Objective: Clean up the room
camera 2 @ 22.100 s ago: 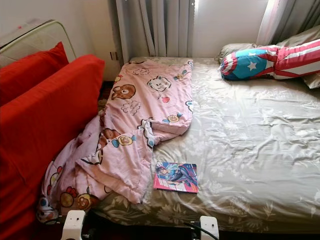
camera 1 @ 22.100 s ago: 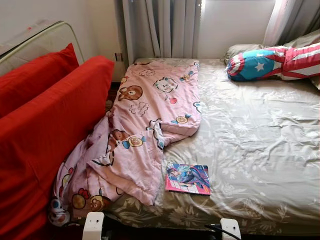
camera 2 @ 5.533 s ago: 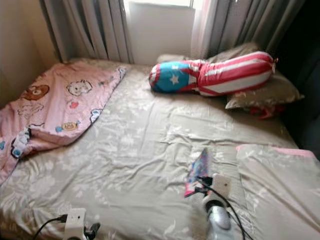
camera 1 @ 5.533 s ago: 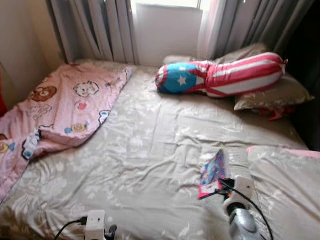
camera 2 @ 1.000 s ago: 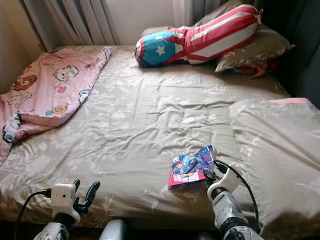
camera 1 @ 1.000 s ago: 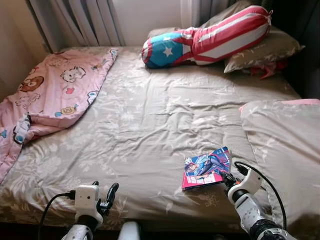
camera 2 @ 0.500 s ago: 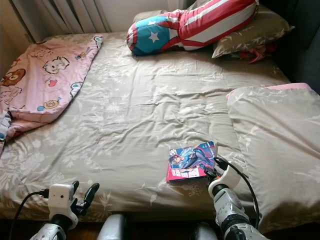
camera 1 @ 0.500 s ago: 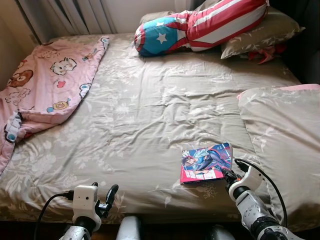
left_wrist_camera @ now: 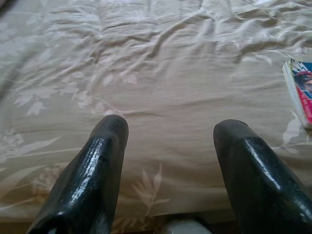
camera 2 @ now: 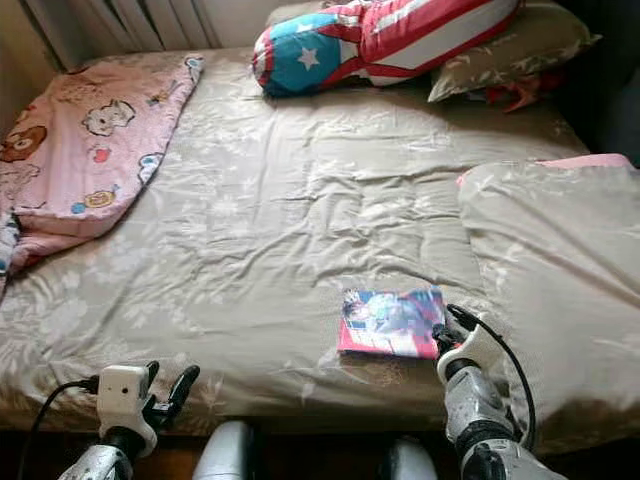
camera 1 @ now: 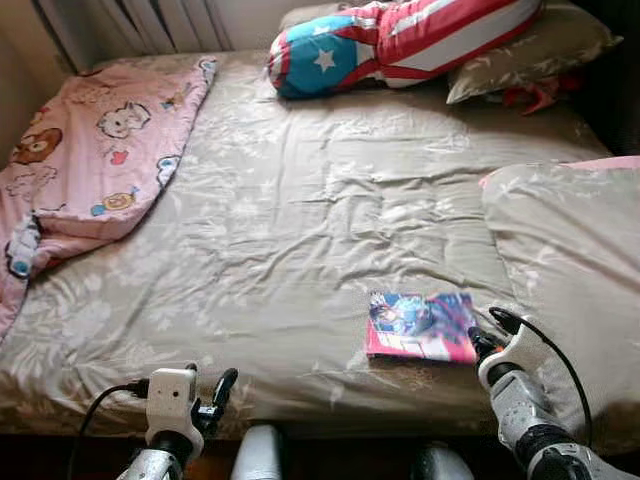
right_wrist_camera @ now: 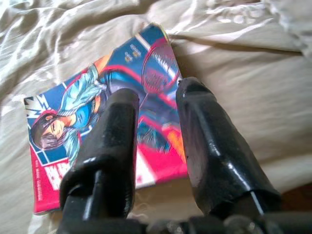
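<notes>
Right gripper (right_wrist_camera: 155, 97) hovering over comic book (camera 1: 420, 326), near right of bed (camera 1: 300, 220).
Fingers are sitting slightly parted, gripping nothing; left gripper (left_wrist_camera: 170, 141) (idle) is gaping empty.

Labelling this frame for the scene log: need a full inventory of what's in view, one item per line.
Beige floral-print bed sheet: one, covers the mattress.
Pink cartoon-animal quilt: one, bunched on the bed's left side.
Red, white and blue star bolster cushion: one, at the head of the bed.
Beige floral pillow: one, under the bolster's right end.
Red cloth item: one, beside that pillow; kind unclear.
Beige folded duvet with pink edge: one, on the bed's right side.
Blue and pink comic book: one, flat near the bed's front edge.
Grey curtains: behind the bed's top left.
Left gripper: open, low at the bed's front edge.
Right gripper: open, over the comic book.
</notes>
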Controlling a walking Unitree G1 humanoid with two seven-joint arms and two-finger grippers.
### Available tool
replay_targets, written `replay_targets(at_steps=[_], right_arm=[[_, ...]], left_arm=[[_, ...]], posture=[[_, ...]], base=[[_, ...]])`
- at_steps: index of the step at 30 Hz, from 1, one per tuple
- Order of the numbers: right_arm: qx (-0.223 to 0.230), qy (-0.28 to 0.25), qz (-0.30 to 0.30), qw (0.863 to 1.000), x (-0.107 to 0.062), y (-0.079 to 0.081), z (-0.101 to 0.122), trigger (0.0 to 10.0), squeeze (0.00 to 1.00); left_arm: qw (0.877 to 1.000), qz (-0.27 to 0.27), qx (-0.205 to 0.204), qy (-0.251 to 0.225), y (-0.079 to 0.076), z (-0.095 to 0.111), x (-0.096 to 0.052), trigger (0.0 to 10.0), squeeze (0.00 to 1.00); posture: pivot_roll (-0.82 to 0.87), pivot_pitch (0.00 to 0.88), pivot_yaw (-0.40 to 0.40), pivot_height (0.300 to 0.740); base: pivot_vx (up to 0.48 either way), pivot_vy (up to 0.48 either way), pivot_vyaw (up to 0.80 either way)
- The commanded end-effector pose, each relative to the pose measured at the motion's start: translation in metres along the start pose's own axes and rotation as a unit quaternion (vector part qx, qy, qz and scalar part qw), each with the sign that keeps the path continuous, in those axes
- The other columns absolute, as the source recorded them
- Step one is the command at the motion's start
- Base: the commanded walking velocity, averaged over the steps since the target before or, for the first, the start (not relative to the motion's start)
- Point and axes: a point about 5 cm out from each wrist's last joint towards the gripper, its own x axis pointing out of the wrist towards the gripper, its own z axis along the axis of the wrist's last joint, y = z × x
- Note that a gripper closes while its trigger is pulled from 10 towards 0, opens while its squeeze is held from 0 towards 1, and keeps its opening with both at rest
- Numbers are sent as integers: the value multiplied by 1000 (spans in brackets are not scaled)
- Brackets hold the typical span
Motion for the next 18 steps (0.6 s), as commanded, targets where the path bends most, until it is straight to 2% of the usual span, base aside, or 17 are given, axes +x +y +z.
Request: replay_targets(at_steps=[1,6,7,8,9,10,14,15,18], right_arm=[[-11,-7,-17,1000,0,-4,2,10000,0],[3,-29,-29,999,-1,-9,10,10000,0],[-3,-31,-24,999,-1,-8,9,10000,0],[-34,-27,1,999,-2,-3,2,10000,0],[-34,-27,1,999,-2,-3,2,10000,0],[-59,-22,21,998,-4,1,-5,10000,0],[-82,-13,43,996,-8,4,-20,10000,0],[-90,4,52,995,-13,4,-36,10000,0],[-96,41,49,993,-25,-4,-66,10000,0]], left_arm=[[1000,2,-1,12,0,-3,-2,10000,0],[1000,4,-4,13,0,-6,2,10000,0],[1000,6,-7,14,-1,-7,4,10000,0],[1000,14,-19,19,0,-11,8,10000,0],[1000,14,-19,19,0,-11,8,10000,0],[999,21,-27,25,2,-14,12,10000,0],[998,35,-43,43,6,-24,19,10000,0],[996,41,-47,61,7,-32,24,10000,0],[993,41,-51,98,7,-47,31,10000,0]], posture=[[168,206,67,646],[156,192,57,646],[152,182,50,646],[141,161,41,646],[141,161,41,646],[130,143,34,646],[115,117,27,651],[95,76,23,661],[77,30,24,686]], base=[[0,0,0],[0,0,0],[0,0,0],[0,0,0],[0,0,0],[0,0,0],[0,0,0],[0,0,0],[0,0,0]])
